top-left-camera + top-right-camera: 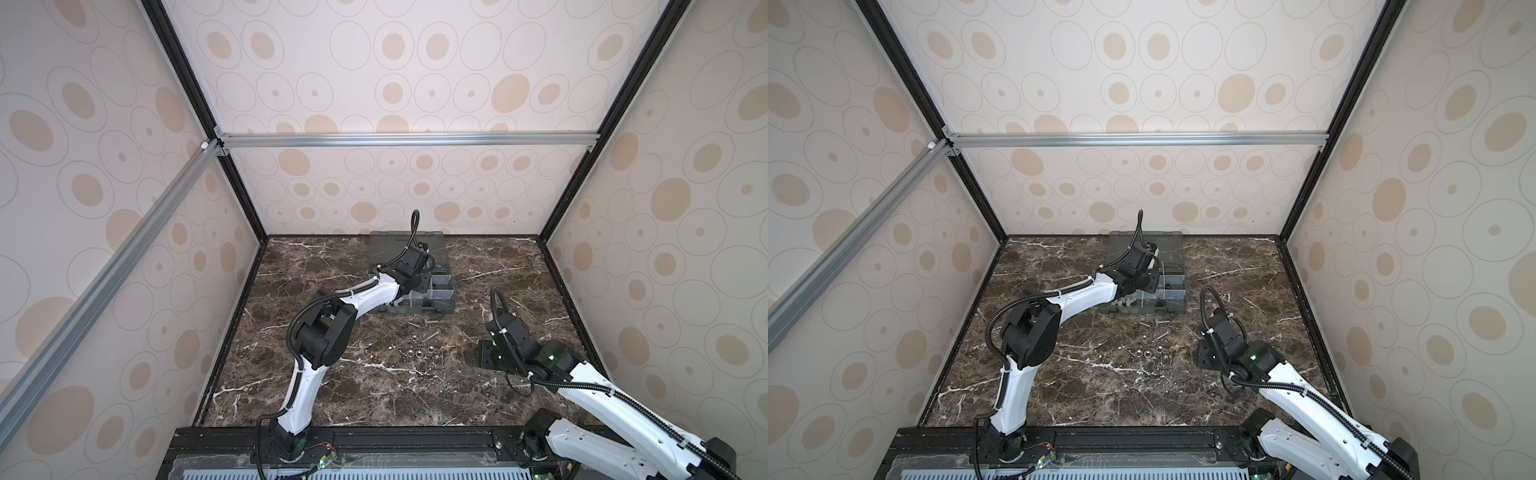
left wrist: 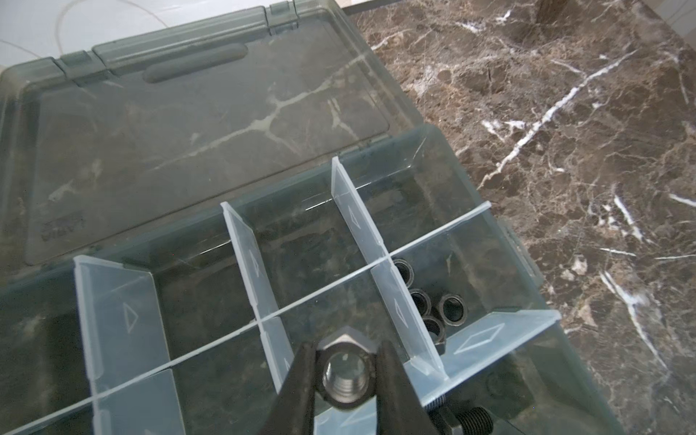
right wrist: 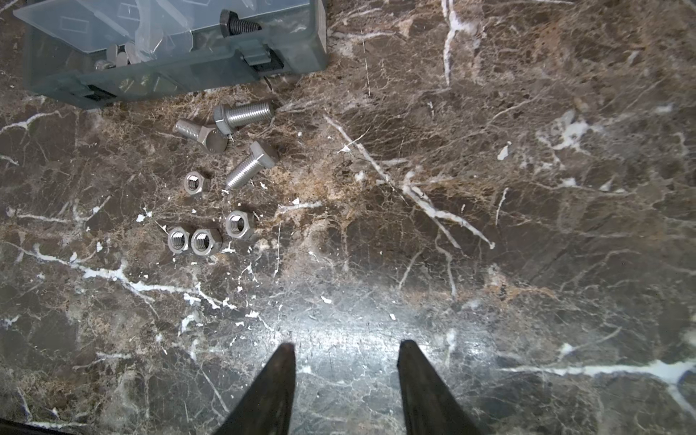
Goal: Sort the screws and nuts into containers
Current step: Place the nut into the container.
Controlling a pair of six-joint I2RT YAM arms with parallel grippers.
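Logged organiser box (image 1: 446, 307) at 12 o'clock of the marble table (image 1: 332, 395), lid (image 2: 188, 113) laid open flat toward the back wall. Found left gripper (image 2: 346, 344) over the box, fingers clamped on a silver nut (image 2: 345, 376) with its bore facing the wrist camera, held above the compartment just beside the one holding four black nuts (image 2: 452, 309). Noted a black screw (image 2: 470, 420) in a neighbouring compartment near the front wall, and silver pieces (image 3: 120, 56) in another (kind not clear through the plastic). Counted three silver screws (image 3: 244, 113) loose on the table at 6 o'clock of the box, the nearest just beside the front wall and its latches (image 3: 260, 56) but apart from both. Counted four loose nuts (image 3: 203, 241) at 6 o'clock of those screws, two of them touching. Found right gripper (image 3: 347, 344) at 3 o'clock of the loose hardware, well apart from it, fingers parted with only bare marble between. Observed wide bare table at 6 and 9 o'clock of the hardware, bounded by black frame rails (image 1: 559, 291) at the walls. Noted pale dividers (image 2: 248, 256) standing above the compartment floors, embossed with triangles and diamonds. Cannot read the embossed mark (image 2: 62, 229) at the lid corner: too blurred.
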